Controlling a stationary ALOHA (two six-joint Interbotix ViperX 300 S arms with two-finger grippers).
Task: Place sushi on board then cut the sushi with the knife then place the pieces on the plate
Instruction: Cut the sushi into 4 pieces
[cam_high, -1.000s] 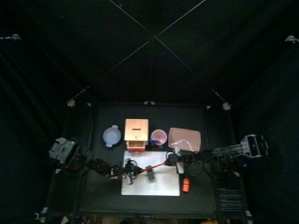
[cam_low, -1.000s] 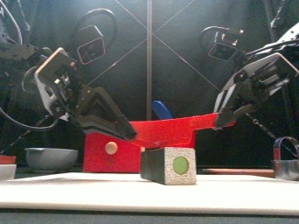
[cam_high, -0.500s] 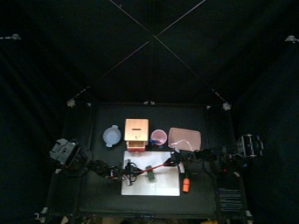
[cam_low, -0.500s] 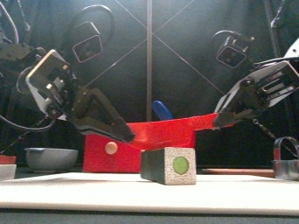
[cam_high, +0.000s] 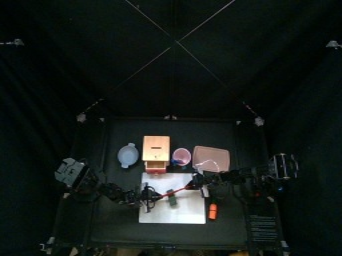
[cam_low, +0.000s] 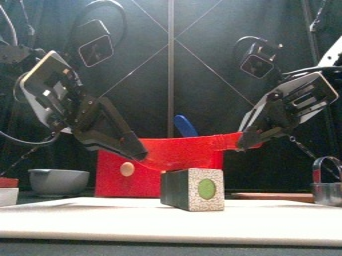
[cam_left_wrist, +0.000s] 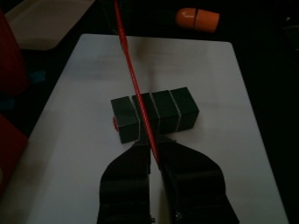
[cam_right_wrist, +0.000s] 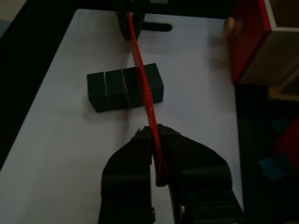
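Observation:
A dark green sushi roll (cam_low: 197, 189) of four joined blocks lies on the white cutting board (cam_low: 80, 222). A red toy knife (cam_low: 181, 152) spans level just above and behind it. My left gripper (cam_low: 134, 150) is shut on one end of the knife and my right gripper (cam_low: 241, 140) on the other. In the left wrist view the knife (cam_left_wrist: 131, 70) runs edge-on across the roll (cam_left_wrist: 156, 112). The right wrist view shows the knife (cam_right_wrist: 142, 70) crossing the roll (cam_right_wrist: 122, 87) toward the left gripper (cam_right_wrist: 138, 17). The pink tray (cam_high: 210, 158) lies behind the board.
An orange toy (cam_high: 210, 211) lies just off the board's right edge. Behind the board stand the blue-grey bowl (cam_high: 127, 154), the wooden box (cam_high: 159, 152) with its red drawer front, and the pink cup (cam_high: 181, 156) holding a blue knife (cam_low: 185, 125).
Both arms have shifted slightly, the left wrist up and outward, the right one a little inward. The red knife stays held at both ends above the roll.

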